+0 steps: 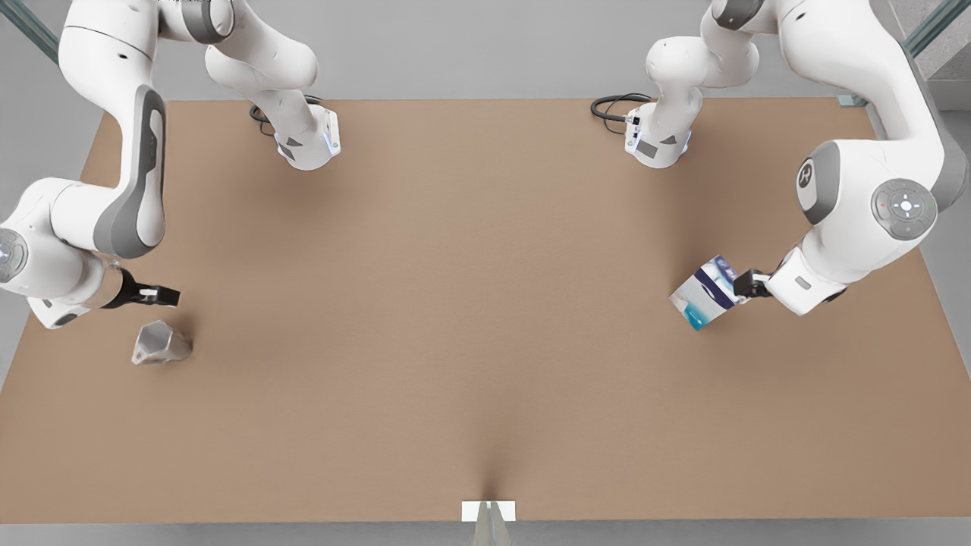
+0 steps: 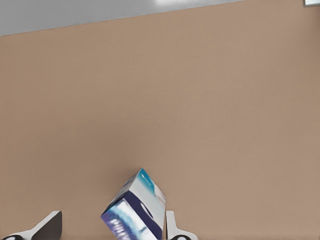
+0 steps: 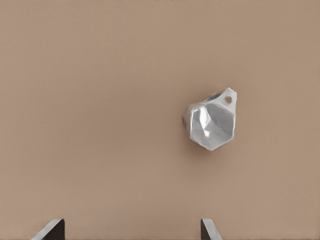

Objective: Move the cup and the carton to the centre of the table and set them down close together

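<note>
So the table (image 1: 485,303) is a big plain brown slab, with the two arms mounted along its far edge. The carton and the cup sit at opposite ends, well apart, and neither one is near the centre. The carton (image 1: 707,292) is over on the front view's right, lying flat at an angle, white with a navy band and teal patches. The left gripper (image 1: 747,284) is right at its edge in the front view, and the left wrist view has the carton (image 2: 135,210) between the two fingers (image 2: 47,227), which are spread wide; one finger sits just beside the box, the other is well clear of it, so it isn't clamped. The carton is resting on the table. The cup (image 1: 161,343) is standing upright on the table on the front view's left, a small faceted pale grey thing. The right gripper (image 1: 163,296) hangs just beyond it, not touching, and in the right wrist view its fingers (image 3: 50,230) are spread apart with the cup (image 3: 210,121) out ahead of them.
</note>
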